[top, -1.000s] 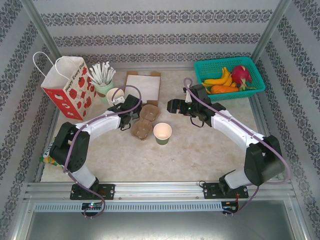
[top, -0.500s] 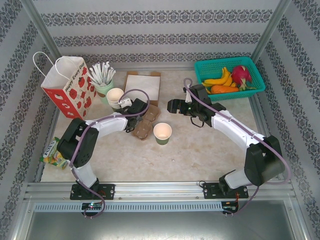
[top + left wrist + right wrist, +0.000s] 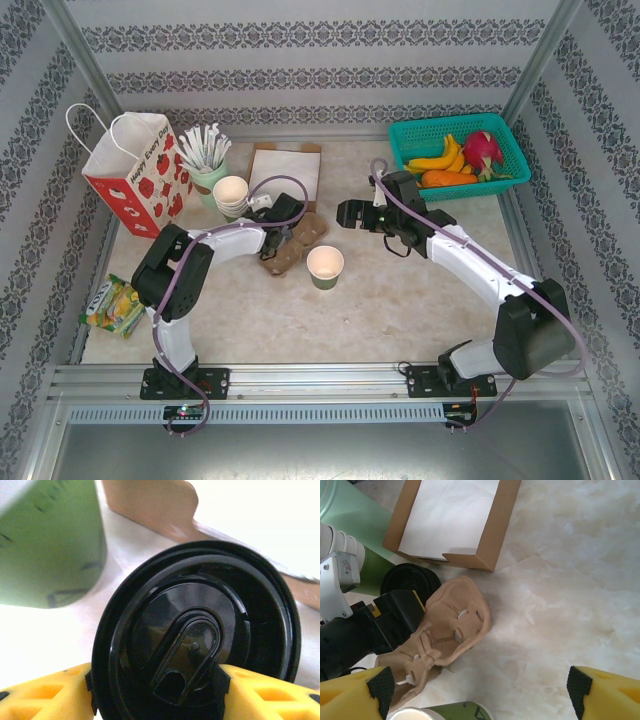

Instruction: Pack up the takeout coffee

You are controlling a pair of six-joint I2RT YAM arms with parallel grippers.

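The takeout coffee cup (image 3: pixel 325 266) stands open on the table, green-bodied with no lid; its rim shows at the bottom of the right wrist view (image 3: pixel 440 714). The round black lid (image 3: pixel 195 630) lies below my left gripper's (image 3: pixel 155 685) yellow fingers. My left gripper (image 3: pixel 284 214) sits at the far end of the tan pulp cup carrier (image 3: pixel 296 240), and the lid (image 3: pixel 410 580) pokes out beside that carrier (image 3: pixel 447 630). My right gripper (image 3: pixel 346 213) hovers open to the right of the carrier, with nothing between its fingers (image 3: pixel 355 695).
A red-patterned paper bag (image 3: pixel 135 175) stands at the back left, next to a green cup of white sticks (image 3: pixel 205 160) and a stack of cream cups (image 3: pixel 230 194). A flat brown box (image 3: pixel 285 172) lies behind the carrier. The teal fruit basket (image 3: pixel 458 130) is back right. Snack packets (image 3: pixel 115 305) lie at the left edge.
My left gripper has shifted slightly right, uncovering more of the cream cup stack. The carrier has turned slightly. The right arm has barely moved.
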